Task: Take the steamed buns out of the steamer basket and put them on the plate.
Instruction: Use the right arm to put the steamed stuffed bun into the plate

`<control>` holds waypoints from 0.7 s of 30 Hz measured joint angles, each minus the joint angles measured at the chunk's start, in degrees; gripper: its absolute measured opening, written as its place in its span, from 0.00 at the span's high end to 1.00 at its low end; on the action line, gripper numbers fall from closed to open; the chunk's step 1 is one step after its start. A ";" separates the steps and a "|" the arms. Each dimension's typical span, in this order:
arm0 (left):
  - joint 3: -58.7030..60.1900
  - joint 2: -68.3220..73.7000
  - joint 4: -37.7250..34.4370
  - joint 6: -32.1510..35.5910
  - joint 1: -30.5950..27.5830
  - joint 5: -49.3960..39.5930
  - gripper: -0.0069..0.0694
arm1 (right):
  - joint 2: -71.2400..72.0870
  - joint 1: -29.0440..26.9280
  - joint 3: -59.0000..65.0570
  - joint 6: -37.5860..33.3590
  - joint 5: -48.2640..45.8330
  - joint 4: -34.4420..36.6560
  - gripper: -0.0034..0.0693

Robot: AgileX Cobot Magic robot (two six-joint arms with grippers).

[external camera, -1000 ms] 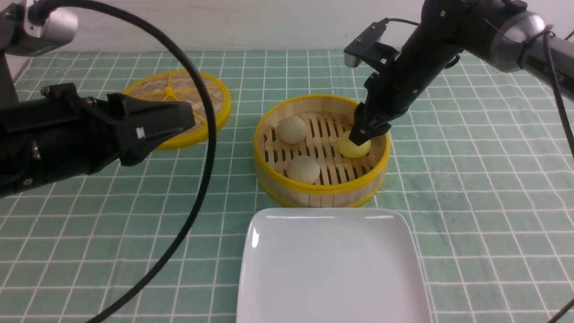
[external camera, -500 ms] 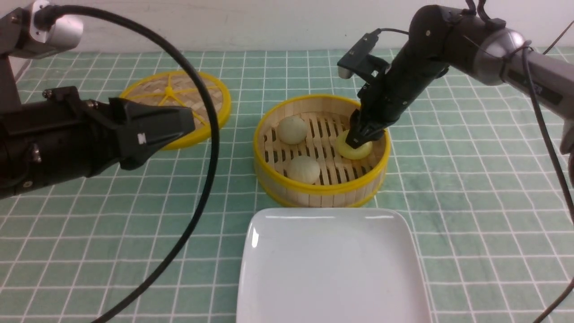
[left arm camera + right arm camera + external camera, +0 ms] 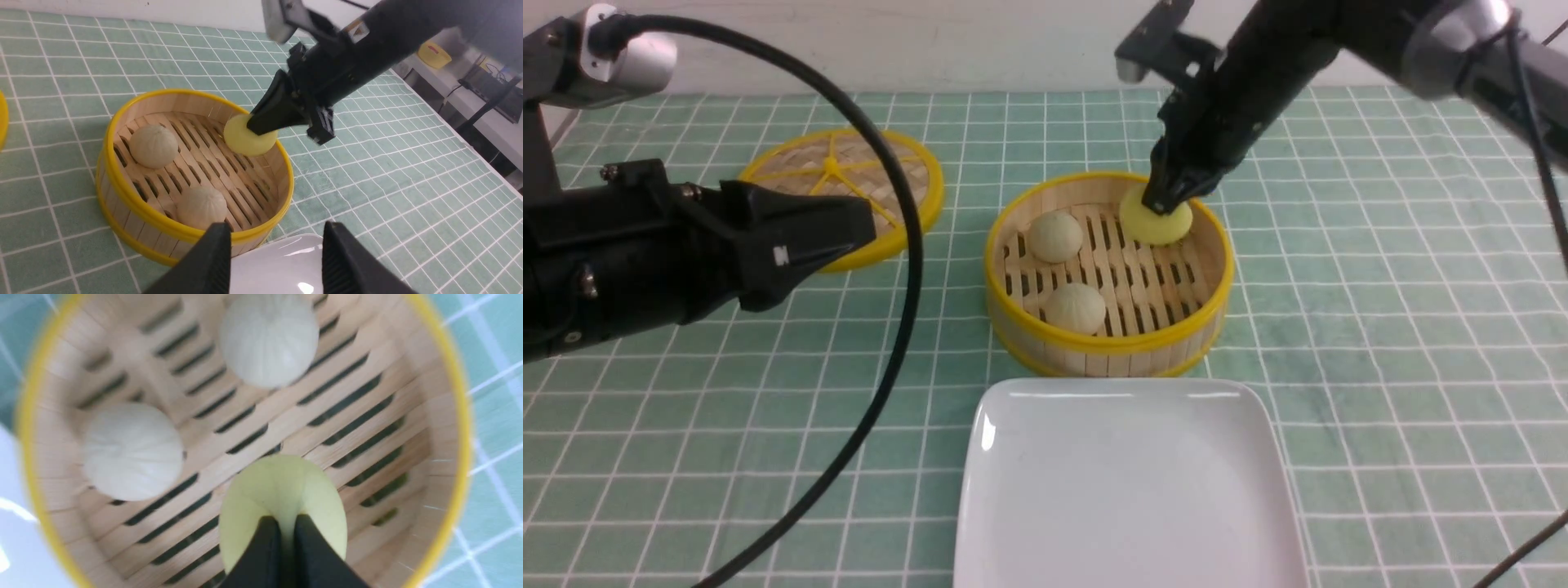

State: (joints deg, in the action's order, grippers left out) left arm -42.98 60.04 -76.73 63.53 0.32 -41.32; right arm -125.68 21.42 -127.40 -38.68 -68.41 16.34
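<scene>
The right gripper (image 3: 1165, 198) is pinching the yellow bun (image 3: 1156, 222) by its top, with the fingers pressed nearly together on it. It is holding the bun clear of the slatted floor, near the far wall of the steamer basket (image 3: 1107, 345). Two pale buns (image 3: 1055, 237) are lying on that floor. The plate (image 3: 1127, 490) is sitting just beside the basket, on the near side. The left gripper (image 3: 862, 222) is hovering with jaws spread, to the left of the basket and in front of the lid (image 3: 805, 175).
</scene>
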 joint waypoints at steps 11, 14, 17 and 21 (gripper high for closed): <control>0.00 0.00 0.20 0.00 0.00 0.09 0.55 | 9.74 0.00 -4.84 11.00 -3.87 -0.09 0.89; 0.00 0.00 0.20 0.00 0.00 0.09 0.56 | 11.63 0.00 -4.10 17.28 -3.92 0.98 0.89; 0.00 0.00 0.37 0.00 0.00 0.09 0.57 | 15.05 0.00 -0.37 21.09 -3.92 1.47 0.89; 0.00 0.00 0.36 0.00 0.00 0.19 0.58 | 20.85 0.00 7.64 22.37 -3.87 1.66 0.89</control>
State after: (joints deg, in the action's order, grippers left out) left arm -42.98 60.04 -76.37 63.53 0.32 -41.13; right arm -104.83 21.42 -119.76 -16.31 -72.28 18.00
